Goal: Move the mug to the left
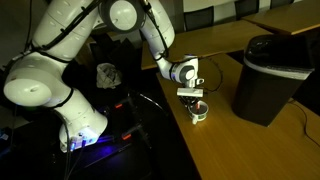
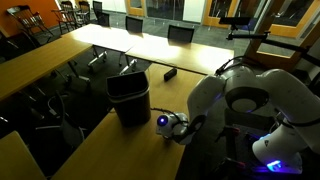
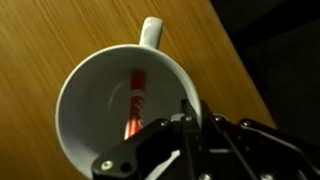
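Observation:
The mug (image 1: 200, 111) is small and pale, and it sits at the near edge of the wooden table (image 1: 250, 140), below my gripper (image 1: 192, 95). In the wrist view the mug (image 3: 95, 100) fills the frame, its handle points to the top, and a red stick-like thing (image 3: 135, 100) lies inside it. My gripper (image 3: 185, 108) has one finger inside and one finger outside the mug's rim about a quarter turn from the handle, shut on the wall. In an exterior view my gripper (image 2: 172, 124) points down at the table edge and the mug is hard to make out.
A tall black bin (image 1: 268, 75) stands on the table close beside the mug; it also shows in an exterior view (image 2: 130, 98). The table edge and a dark drop lie right by the mug. Chairs and more tables (image 2: 150, 45) stand behind.

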You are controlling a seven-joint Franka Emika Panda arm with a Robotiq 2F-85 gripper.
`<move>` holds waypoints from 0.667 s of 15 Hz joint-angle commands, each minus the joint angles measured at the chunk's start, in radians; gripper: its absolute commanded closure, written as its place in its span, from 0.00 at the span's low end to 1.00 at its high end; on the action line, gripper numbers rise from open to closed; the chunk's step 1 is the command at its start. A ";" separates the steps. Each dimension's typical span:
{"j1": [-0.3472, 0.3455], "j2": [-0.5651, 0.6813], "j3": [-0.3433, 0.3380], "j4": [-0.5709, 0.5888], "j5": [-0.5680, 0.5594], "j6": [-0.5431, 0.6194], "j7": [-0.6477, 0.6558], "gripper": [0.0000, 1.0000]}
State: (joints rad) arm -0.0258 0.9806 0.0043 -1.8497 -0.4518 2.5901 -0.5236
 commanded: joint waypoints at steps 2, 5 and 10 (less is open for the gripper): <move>0.006 -0.029 0.019 -0.009 -0.002 -0.020 0.002 0.97; 0.028 -0.045 0.035 -0.028 -0.014 0.006 0.013 0.97; 0.120 -0.024 0.031 0.015 -0.037 -0.016 0.032 0.97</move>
State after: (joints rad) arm 0.0466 0.9708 0.0569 -1.8469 -0.4544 2.5920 -0.5215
